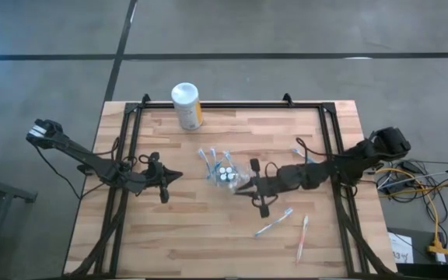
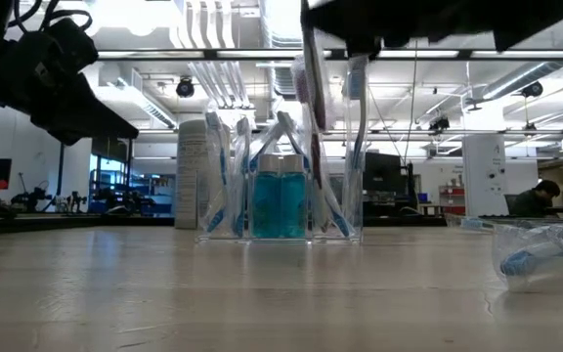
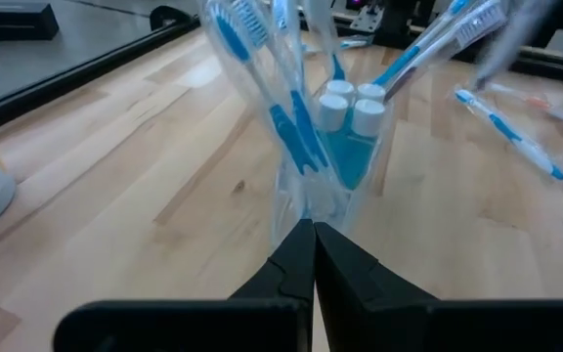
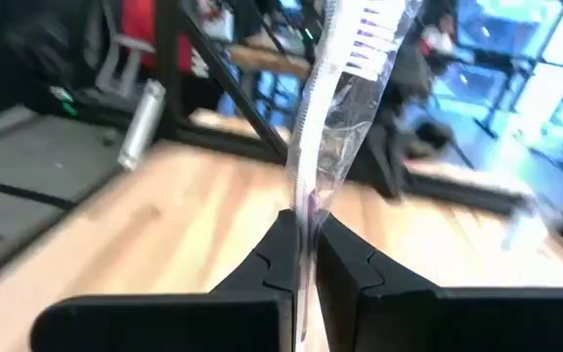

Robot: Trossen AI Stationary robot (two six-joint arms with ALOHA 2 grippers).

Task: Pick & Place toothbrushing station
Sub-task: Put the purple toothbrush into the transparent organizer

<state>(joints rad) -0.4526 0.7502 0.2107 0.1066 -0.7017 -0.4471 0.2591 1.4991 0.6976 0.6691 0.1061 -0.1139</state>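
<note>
Right tool [image 1: 247,187] was clamped on a wrapped toothbrush [image 4: 332,117]; right wrist view showed its long axis running straight out past the fingertips, roughly upright. Clear cup [image 1: 222,173] sat mid-desk, just beside and ahead of that tool, already loaded with toothbrushes [image 3: 262,88] and teal tubes [image 2: 280,203] with white caps. Key relation: held brush looked to be right over or at the cup's rim on the right tool's side, so my read is the next move is a short drop-in.

Left tool [image 1: 176,176] was pinched shut with nothing in it, pointing at the cup, farther off than the right. Three loose toothbrushes [image 1: 274,223] lay on the desk nearer the right arm. White canister [image 1: 186,106] stood well apart.
</note>
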